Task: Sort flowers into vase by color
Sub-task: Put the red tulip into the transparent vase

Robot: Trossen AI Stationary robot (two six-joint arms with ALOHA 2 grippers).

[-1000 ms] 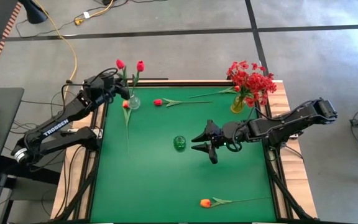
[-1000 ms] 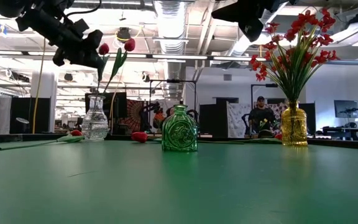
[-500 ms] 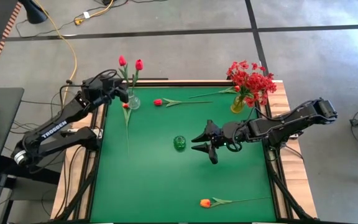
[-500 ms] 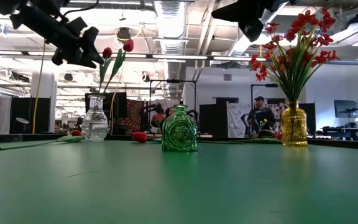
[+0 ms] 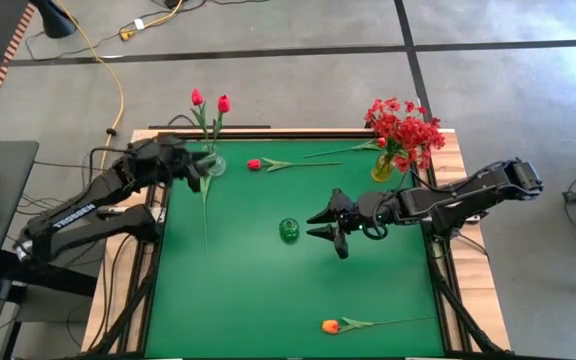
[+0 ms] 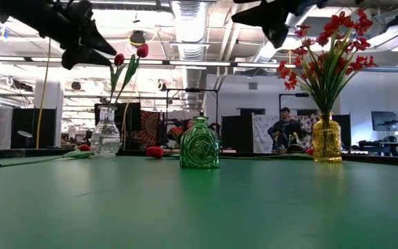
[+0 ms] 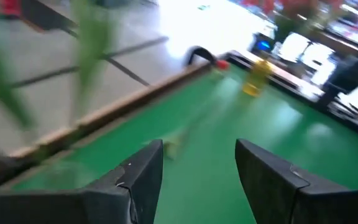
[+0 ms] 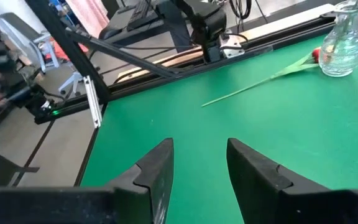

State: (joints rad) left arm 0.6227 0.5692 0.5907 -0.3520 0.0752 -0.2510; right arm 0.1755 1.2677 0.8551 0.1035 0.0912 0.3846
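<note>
So the left tool (image 5: 200,170) sat open right beside the clear glass vase (image 5: 214,163) at the back-left of the green surface (image 5: 268,290), gripping nothing. Two red-pink tulips (image 5: 210,101) stood in that vase, sorted by colour I'd guess. The right tool (image 5: 326,224) hovered open and empty near the small green glass bottle (image 5: 289,229), probably waiting. An orange tulip (image 5: 331,326) lay loose near the front edge.

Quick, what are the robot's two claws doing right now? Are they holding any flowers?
Left end effector: open, holding nothing, beside the clear vase.
Right end effector: open, holding nothing, near the green vase.
</note>
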